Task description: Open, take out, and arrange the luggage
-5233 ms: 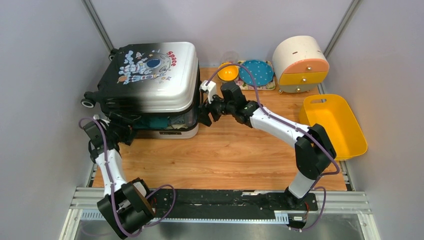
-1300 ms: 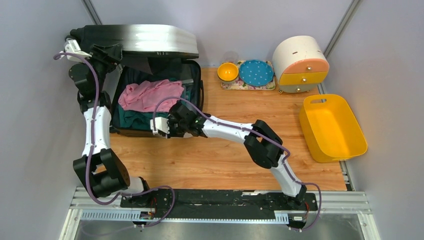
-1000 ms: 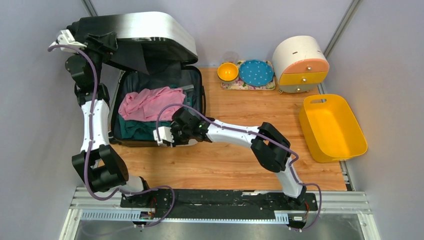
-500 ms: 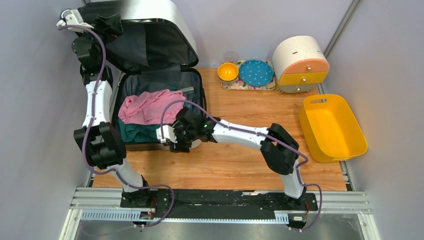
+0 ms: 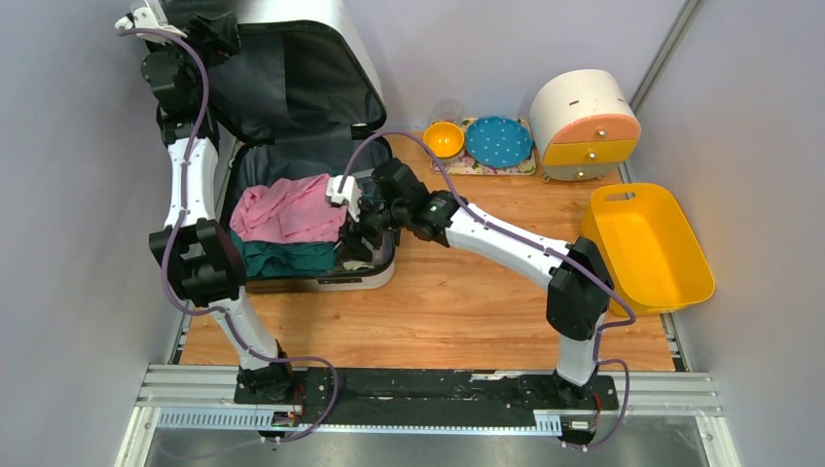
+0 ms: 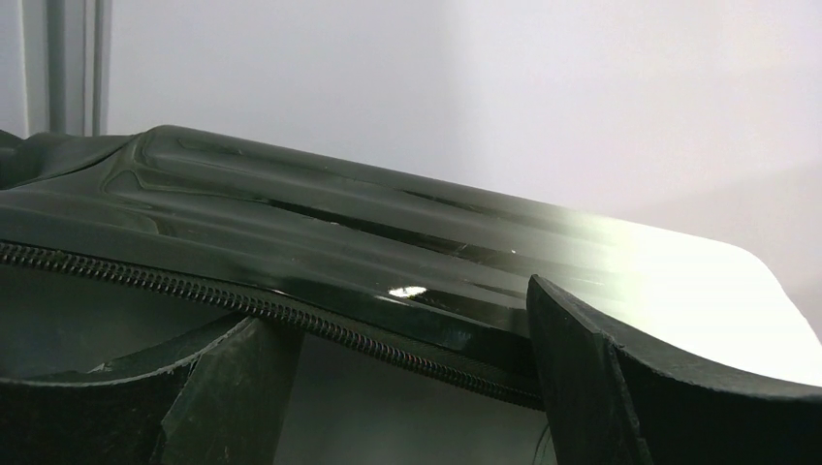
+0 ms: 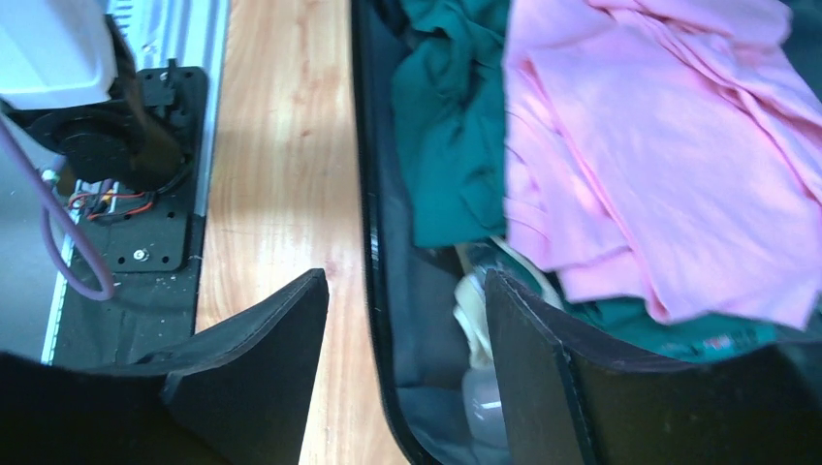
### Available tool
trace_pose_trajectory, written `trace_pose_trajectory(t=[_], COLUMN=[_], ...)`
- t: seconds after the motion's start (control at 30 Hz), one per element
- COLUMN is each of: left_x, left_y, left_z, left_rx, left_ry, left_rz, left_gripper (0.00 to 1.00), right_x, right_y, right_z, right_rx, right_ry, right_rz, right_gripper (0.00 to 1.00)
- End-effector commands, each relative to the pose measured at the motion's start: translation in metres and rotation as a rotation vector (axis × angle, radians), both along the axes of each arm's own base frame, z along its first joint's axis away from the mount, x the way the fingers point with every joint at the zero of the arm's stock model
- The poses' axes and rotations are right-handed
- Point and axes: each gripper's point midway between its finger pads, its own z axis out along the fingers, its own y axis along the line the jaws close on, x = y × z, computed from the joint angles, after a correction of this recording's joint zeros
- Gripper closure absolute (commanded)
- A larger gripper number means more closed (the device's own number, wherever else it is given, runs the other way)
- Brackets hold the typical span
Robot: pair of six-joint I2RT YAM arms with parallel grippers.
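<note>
The right gripper (image 5: 362, 216) has swung, fingers apart, over one open luggage (image 5: 292, 88) on the wooden table (image 5: 467, 292); left gripper (image 5: 216, 29) clamps its lid.

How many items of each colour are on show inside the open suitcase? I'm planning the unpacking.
Pink garment: 1
Dark green garment: 1
Cream item, partly hidden: 1
Clear greyish item: 1
Total: 4 visible; more may lie beneath.

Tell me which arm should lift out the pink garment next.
Right. The right gripper hovers open beside the pink garment in the luggage, while the left gripper is up at the raised lid, probably propping it.
</note>
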Motion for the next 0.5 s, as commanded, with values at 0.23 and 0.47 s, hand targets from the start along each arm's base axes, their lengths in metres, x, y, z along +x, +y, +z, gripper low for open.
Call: trace_pose_trajectory(t=[0.23,0.47], left_x=[0.009,0.000], left_y=[0.035,0.020], left_z=[0.045,-0.013], left_rx=[0.254,0.213], left_ry=[-0.207,-0.090], left_rz=[0.190,0.107], left_gripper=[0.10,0.10], right_x=[0.017,0.030], right_y=[-0.035,-0.042], right_z=[0.029,0.022], right_rx=[0.032,0.016], right_ry=[0.004,-0.001], right_rz=[-0.102,-0.128], right_gripper=[0.36,0.35])
